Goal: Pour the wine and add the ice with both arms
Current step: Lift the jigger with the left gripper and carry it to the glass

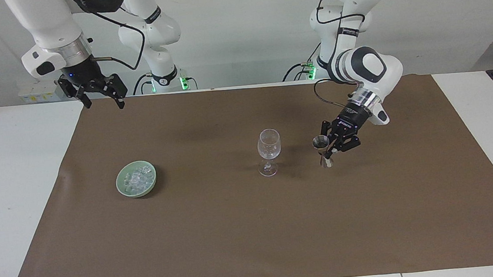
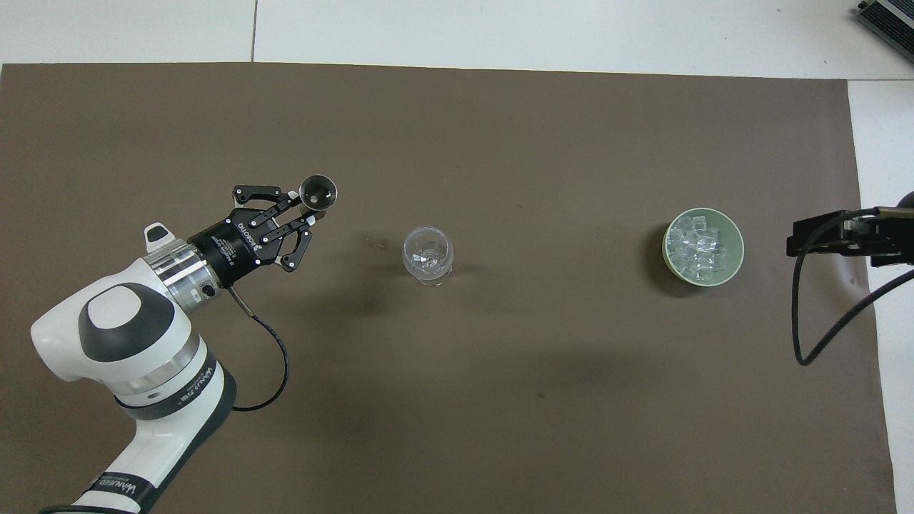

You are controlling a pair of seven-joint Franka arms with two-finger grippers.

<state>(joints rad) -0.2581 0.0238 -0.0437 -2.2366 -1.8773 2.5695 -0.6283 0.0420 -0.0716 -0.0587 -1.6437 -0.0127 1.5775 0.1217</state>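
Now left hand point(image 1: 328, 150) grips jigger point(image 1: 322, 150) upright beside wine glass point(image 1: 269, 151).

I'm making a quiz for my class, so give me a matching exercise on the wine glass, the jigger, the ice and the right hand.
Things:
1. wine glass
2. jigger
3. ice
4. right hand

States:
A. heaped in the green bowl
B. open, waiting above the mat's edge
C. gripped by the left hand
D. upright at mid-mat

Pairs: 1-D, 2-C, 3-A, 4-B
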